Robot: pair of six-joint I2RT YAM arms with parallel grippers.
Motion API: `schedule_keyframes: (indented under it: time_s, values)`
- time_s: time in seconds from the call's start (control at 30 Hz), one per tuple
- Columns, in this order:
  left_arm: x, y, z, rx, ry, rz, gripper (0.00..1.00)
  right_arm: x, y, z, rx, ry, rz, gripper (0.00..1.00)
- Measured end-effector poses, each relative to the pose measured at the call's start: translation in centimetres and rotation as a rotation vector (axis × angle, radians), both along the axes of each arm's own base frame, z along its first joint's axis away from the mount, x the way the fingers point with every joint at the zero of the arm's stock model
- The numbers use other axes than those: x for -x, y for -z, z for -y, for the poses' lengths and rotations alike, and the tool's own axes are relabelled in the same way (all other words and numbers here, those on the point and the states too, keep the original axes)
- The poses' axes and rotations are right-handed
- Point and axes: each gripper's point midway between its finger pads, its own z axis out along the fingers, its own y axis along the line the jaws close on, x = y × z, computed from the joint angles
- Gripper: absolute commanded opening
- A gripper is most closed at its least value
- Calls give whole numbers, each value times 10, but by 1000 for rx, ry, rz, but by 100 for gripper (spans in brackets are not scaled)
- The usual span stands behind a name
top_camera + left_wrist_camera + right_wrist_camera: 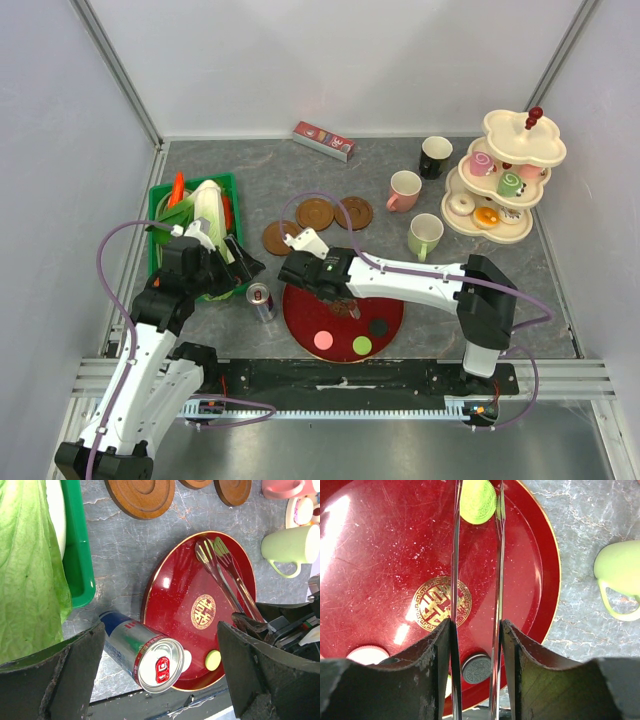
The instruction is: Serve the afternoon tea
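On the red plate (300, 312) three macarons (323, 340) lie loose, well apart from the stand (505, 175), which holds several pastries (487, 216). We clamp the tongs (498, 580) in our right gripper (476, 630) above the plate. Our left gripper (235, 262) hangs wide open, empty. We judge most serving remains, since the mugs (404, 190) stand off their saucers (315, 213).

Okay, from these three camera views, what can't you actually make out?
Right wrist: far ends of the tongs, cut off by the top edge.
Right wrist: pink macaron, partly behind a finger.
Left wrist: pink mug, cut by the top edge.
Top view: print on the red box, too small.
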Motion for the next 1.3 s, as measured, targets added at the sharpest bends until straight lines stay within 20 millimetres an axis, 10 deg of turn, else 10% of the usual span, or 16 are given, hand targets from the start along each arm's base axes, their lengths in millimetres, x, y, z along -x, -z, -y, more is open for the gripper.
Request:
schedule_keyframes:
  time_s: [0.47, 0.8, 1.1, 1.3]
  values:
    - [0, 0, 0, -2, -2, 0, 98, -5, -43, 7, -73, 9, 82, 49]
    - [0, 0, 0, -2, -3, 0, 98, -39, -132, 29, -175, 106, 264, 48]
    - [-6, 1, 2, 7, 1, -2, 98, -125, -232, 133, -197, 422, 503, 45]
    - [-13, 0, 5, 15, 6, 3, 98, -155, -260, 218, -119, 622, 585, 44]
